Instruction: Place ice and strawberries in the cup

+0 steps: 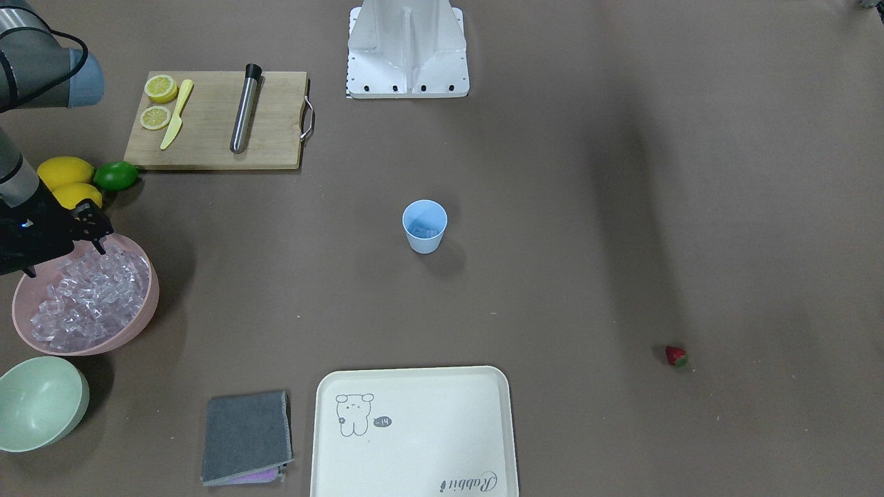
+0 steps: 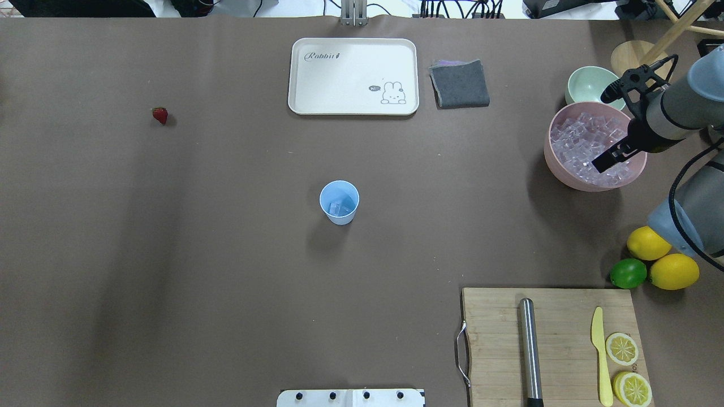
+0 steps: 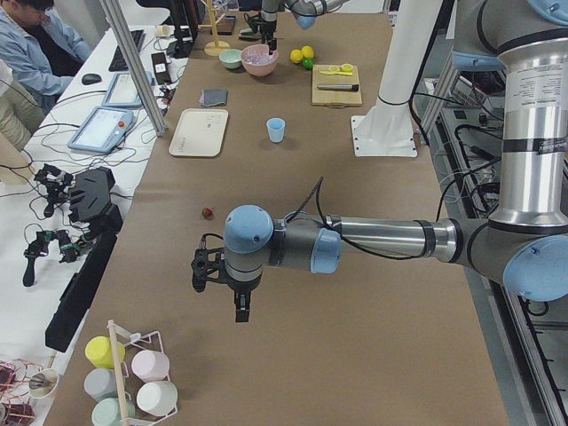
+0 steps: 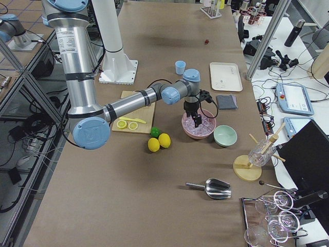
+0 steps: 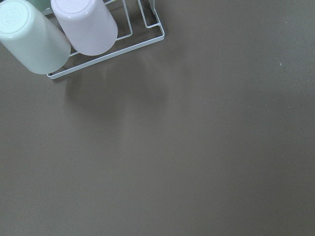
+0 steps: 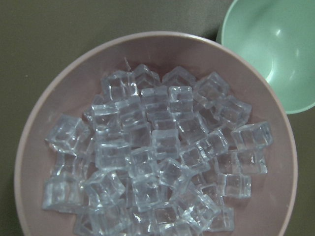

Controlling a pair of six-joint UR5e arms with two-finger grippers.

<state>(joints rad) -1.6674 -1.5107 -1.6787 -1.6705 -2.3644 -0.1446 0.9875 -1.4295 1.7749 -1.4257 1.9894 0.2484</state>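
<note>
Left pincer [image 3: 241,311]: hangs above bare bench [image 2: 226,254]; whether wide or narrow cannot be told.
Strawberry [image 2: 160,115]: alone on the bench, far left.
Cup [image 2: 339,202]: upright mid-bench, a little ice inside.
Ice [image 2: 582,144]: heaped in pink bowl [image 2: 557,164].
Right pincer [image 2: 605,163]: over that heap; opening unclear.

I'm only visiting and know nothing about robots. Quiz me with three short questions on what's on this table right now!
1. True or false: the strawberry lies inside the cup.
2. The right gripper hangs over which of these? A) the white tray B) the pink bowl of ice C) the cutting board
3. In one word: what does the cup hold at this moment?

Key: 1 false, since it lies alone on the table, far from the cup; 2 B; 3 ice.
</note>
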